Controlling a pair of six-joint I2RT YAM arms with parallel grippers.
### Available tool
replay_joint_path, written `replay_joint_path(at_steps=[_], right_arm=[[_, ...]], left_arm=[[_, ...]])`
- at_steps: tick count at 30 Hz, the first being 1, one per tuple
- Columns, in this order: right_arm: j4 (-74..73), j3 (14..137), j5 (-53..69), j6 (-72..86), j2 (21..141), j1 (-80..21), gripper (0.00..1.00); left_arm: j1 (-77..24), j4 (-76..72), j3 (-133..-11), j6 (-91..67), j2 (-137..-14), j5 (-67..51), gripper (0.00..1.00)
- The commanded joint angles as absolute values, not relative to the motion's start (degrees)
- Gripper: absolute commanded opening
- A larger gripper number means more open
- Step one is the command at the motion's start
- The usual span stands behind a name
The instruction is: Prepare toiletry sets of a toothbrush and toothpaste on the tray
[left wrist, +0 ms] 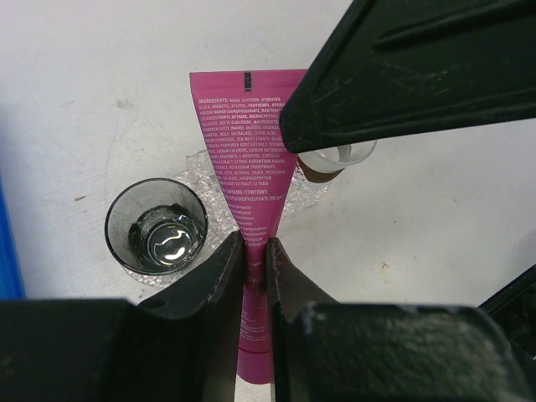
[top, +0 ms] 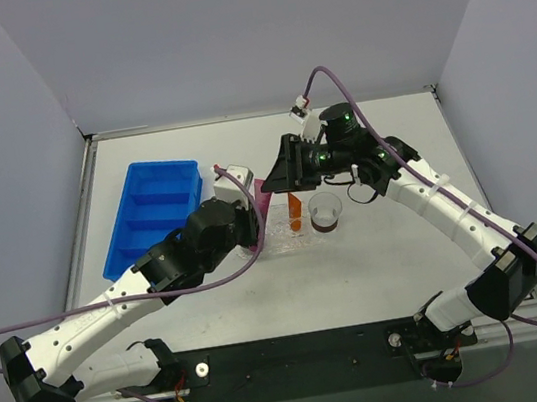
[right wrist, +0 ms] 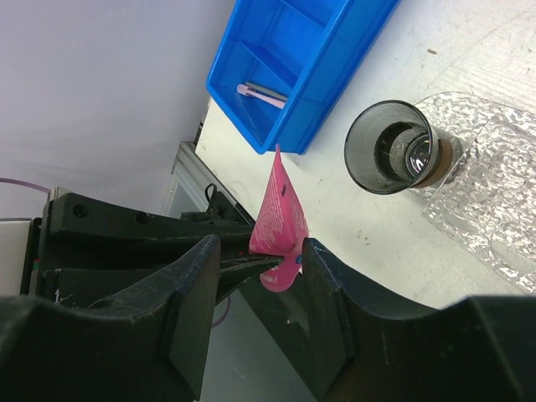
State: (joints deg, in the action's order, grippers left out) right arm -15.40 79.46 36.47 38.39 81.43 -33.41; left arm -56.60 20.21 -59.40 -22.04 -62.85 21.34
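My left hand (left wrist: 254, 243) is right at the lens, its two fingers pinched tight on the narrow end of the magenta toothpaste (left wrist: 243, 134). The tube sticks out away from the hand, above the tray (right wrist: 494, 193). My right hand (right wrist: 261, 244) stands astride the tube's wide crimped end with its jaws part open. One finger is against the tube or nearly so, and the other stands clear, so I judge it has no grip yet.

The orange toothpaste (top: 295, 212) is on the tray, just left of a dark-bottomed cup (top: 324, 213). The toothbrush (right wrist: 261, 95) lies in the blue bin (top: 154, 213) at the far left, well apart from the tray.

The risk is in the timing. If the left hand lets go before the right has closed, the tube drops and could strike a cup or slide onto the surface (left wrist: 84, 84). The two hands are also crowded close together. A slightly skewed closing could jam finger against finger, or twist the flat tube out of the pinch. Either hand dipping could tip the cups below.
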Motion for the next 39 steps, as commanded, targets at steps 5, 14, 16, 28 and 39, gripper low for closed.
replay_joint_path(at_steps=[5,14,16,28,39], right_arm=[[-15.9,81.6,35.6,38.4,81.6,-33.0,0.41],[-15.9,81.4,37.7,37.7,82.2,-33.3,0.25],[-16.0,81.3,38.1,37.5,82.2,-33.2,0.22],[-15.9,81.5,39.7,36.7,83.4,-33.4,0.08],[-14.9,80.4,37.6,33.9,79.8,-32.3,0.0]], left_arm=[[-58.4,14.2,-62.3,-23.5,-62.7,22.2,0.11],[-59.1,12.5,-61.2,-23.9,-62.1,22.0,0.11],[-59.1,12.3,-61.1,-24.1,-61.9,22.1,0.11],[-59.1,10.2,-61.1,-23.2,-62.1,20.0,0.11],[-54.4,10.2,-57.7,-28.5,-59.5,16.2,0.73]])
